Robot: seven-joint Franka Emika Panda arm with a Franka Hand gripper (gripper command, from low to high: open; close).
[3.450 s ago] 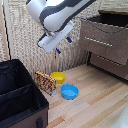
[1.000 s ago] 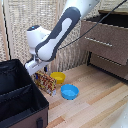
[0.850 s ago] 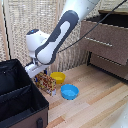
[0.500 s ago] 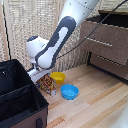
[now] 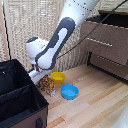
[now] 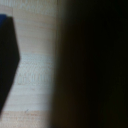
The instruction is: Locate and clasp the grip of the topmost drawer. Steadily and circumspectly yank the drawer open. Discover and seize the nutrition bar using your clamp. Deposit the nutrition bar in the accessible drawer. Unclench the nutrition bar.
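1 nutrition bar [image 5: 48, 85] under clamp [image 5: 40, 79]; fingers' state unclear. 2 bowls: yellow [image 5: 58, 77], blue [image 5: 69, 91].

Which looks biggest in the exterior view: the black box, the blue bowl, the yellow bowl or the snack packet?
1. Black box, though nearest the camera.
2. Blue bowl and yellow bowl: about alike, the yellow partly hidden.
3. Nutrition bar, partly hidden by the arm.

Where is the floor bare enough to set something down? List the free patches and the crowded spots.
Free: the floor between the blue bowl and the dresser.
Crowded: by the black bin, where the bar, yellow bowl and gripper cluster.
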